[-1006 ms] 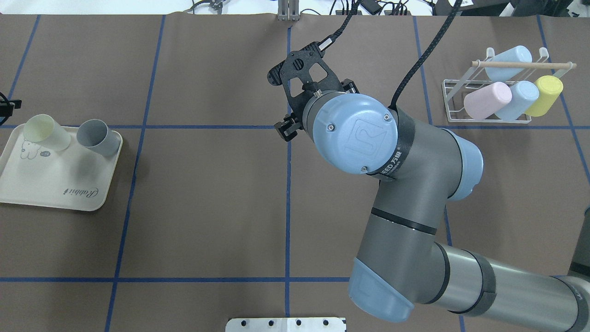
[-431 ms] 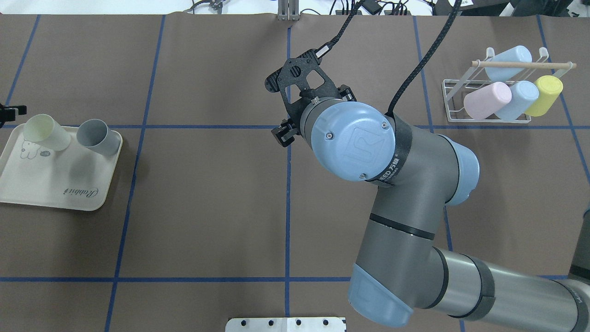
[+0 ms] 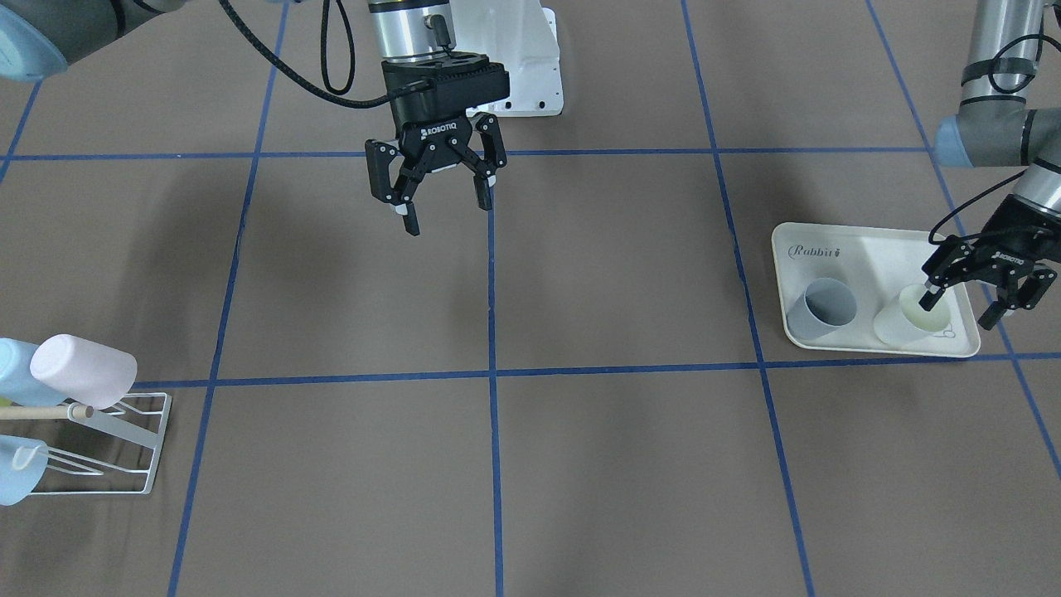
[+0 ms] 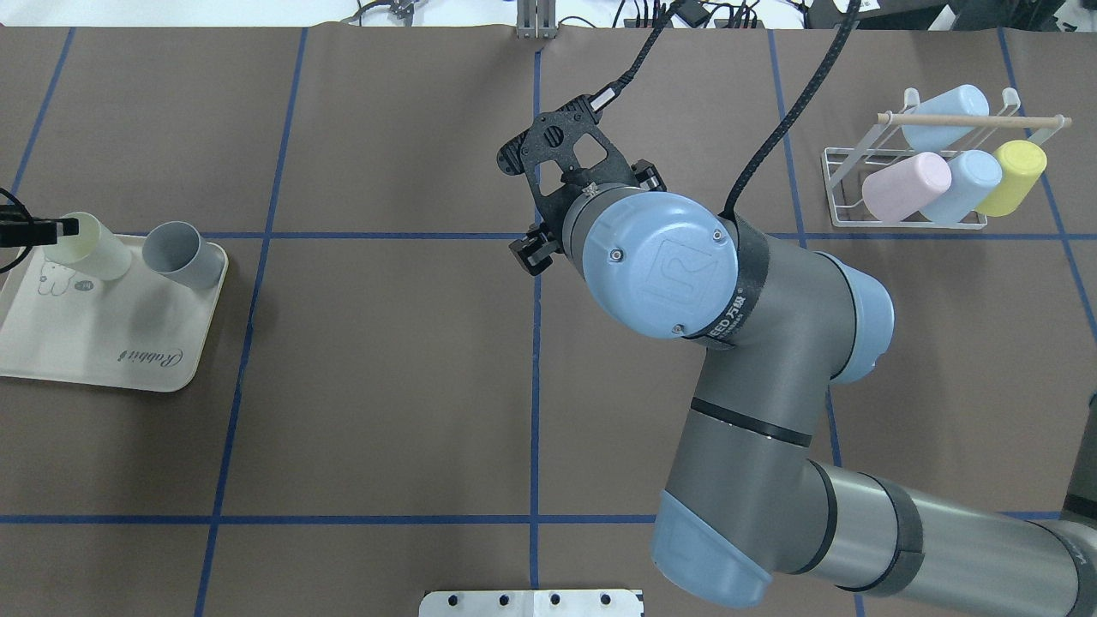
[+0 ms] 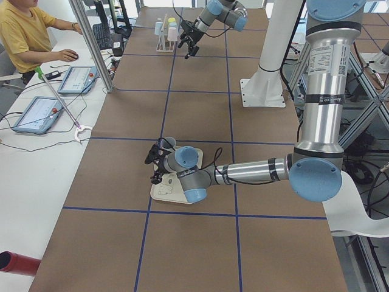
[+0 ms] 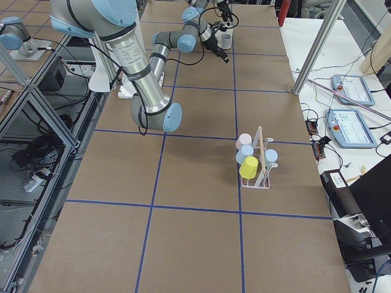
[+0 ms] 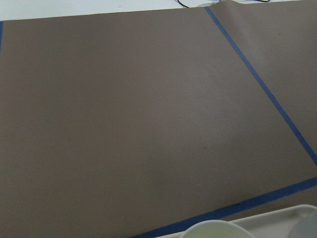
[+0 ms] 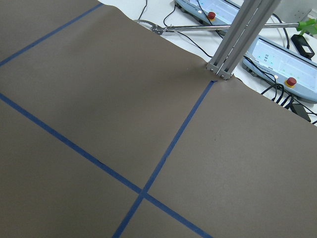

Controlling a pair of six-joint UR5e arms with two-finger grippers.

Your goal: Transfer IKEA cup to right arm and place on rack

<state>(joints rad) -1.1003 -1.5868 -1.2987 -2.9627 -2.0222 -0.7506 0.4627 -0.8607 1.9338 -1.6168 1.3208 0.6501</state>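
Observation:
A pale yellow IKEA cup [image 3: 912, 319] stands upright on a cream rabbit-print tray [image 3: 862, 253], next to a grey cup [image 3: 821, 307]. My left gripper [image 3: 960, 308] is open at the pale cup, one finger over its mouth and the other outside its wall. In the overhead view the left gripper [image 4: 56, 229] comes in from the left edge over the pale cup [image 4: 90, 253]. My right gripper [image 3: 443, 217] is open and empty above the table's middle. The white wire rack [image 4: 848, 180] with its wooden rod [image 4: 968, 121] stands far right.
The rack holds a pink cup [image 4: 904, 184], two light blue cups and a yellow cup [image 4: 1011, 176]. The rack also shows at the front-facing view's lower left [image 3: 124, 464]. The left wrist view shows the pale cup's rim [image 7: 218, 230] and the tray's edge [image 7: 277, 218].
My left gripper has moved in from the left edge to the pale yellow cup's rim. The right arm has shifted only slightly.

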